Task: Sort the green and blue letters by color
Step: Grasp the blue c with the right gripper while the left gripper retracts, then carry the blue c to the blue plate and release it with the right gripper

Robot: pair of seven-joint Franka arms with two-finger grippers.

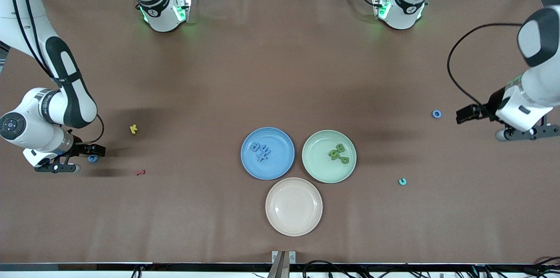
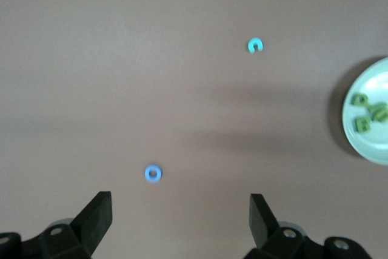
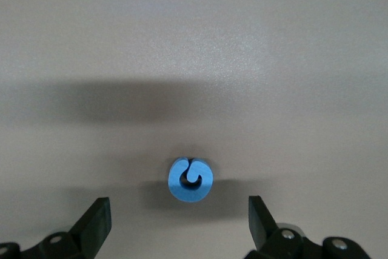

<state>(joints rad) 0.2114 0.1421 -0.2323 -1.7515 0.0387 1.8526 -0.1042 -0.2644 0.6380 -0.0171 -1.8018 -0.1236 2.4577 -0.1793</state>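
Several blue letters (image 1: 261, 150) lie in the blue plate (image 1: 280, 165), and green letters (image 1: 337, 153) (image 2: 368, 112) lie in the pale green plate (image 1: 319, 165) (image 2: 370, 144). A blue curled letter (image 1: 92, 158) (image 3: 191, 179) lies on the table at the right arm's end. My right gripper (image 1: 57, 167) (image 3: 180, 207) hangs open just beside it, with nothing between its fingers. A blue ring letter (image 1: 436, 114) (image 2: 153, 173) lies at the left arm's end. My left gripper (image 1: 527, 132) (image 2: 180, 201) is open and empty a little way from it.
A cream plate (image 1: 294, 206) sits nearer the front camera than the two coloured plates. A teal letter (image 1: 402, 181) (image 2: 255, 45) lies beside the green plate, toward the left arm's end. A yellow letter (image 1: 133, 128) and a dark red letter (image 1: 140, 172) lie toward the right arm's end.
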